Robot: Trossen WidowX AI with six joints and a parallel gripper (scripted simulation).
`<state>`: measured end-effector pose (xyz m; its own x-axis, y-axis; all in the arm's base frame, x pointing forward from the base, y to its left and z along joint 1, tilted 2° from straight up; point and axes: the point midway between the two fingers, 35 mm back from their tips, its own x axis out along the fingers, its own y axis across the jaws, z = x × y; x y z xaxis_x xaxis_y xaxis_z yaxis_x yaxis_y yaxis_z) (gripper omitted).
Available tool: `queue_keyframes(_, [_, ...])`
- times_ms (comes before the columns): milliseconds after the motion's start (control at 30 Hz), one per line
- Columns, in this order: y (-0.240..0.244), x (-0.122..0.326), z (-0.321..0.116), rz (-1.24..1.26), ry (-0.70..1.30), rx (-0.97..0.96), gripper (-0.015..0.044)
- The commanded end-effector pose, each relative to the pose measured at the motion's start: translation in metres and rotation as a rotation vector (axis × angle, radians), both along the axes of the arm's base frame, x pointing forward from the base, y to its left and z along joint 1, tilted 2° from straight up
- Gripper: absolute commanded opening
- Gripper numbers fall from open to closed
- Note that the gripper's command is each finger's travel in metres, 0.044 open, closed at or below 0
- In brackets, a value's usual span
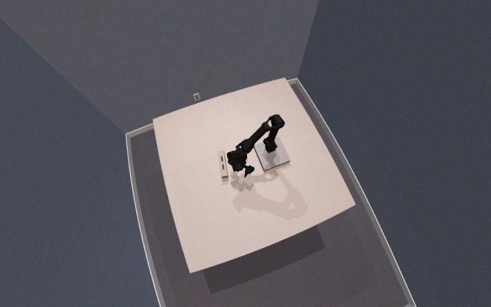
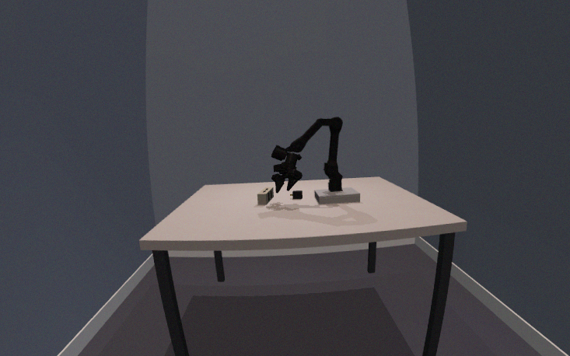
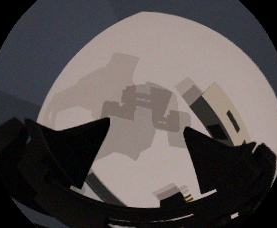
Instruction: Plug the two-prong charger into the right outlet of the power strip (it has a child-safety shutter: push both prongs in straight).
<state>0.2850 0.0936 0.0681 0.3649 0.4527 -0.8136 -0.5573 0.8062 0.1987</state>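
A charger (image 2: 296, 194) (image 3: 172, 199) is seen lying on a worktop (image 1: 216, 228) (image 2: 233, 221) (image 3: 161, 35), between a power strip (image 1: 222, 163) (image 2: 264, 196) (image 3: 227, 112) and the grey base (image 1: 277, 162) (image 2: 337, 196) of a black arm (image 1: 258, 133) (image 2: 333, 145). The hand (image 2: 282, 191) (image 3: 149, 126) is spread wide, with nothing held in it, and is poised above the worktop near the strip. From above, the charger is hidden by the arm; in the wrist view it is partly cut off by the hand's dark frame, at the lower edge, and appears to be untouched.

The prongs (image 2: 291, 194) (image 3: 188, 198) are pointed toward the strip, a placement by which a straight push would be favoured once the body is gripped. The wide spread is presumably kept so that the charger's body can be straddled without being knocked askew.

Dark openings are shown in the strip's side and top, and no plug is seen in those that are visible. The right outlet remains to be filled; by the shutter, a tilted entry or a single leading prong would likely be refused. A shift back over the charger seems to be called for first.
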Motion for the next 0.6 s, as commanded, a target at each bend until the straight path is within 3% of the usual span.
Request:
queue_keyframes(0, [-0.019, -0.003, -0.001, -0.118, 0.083, -0.038, 0.044])
queue_keyframes(567, [-0.101, -0.053, -0.001, -0.614, 0.46, -0.229, 0.044])
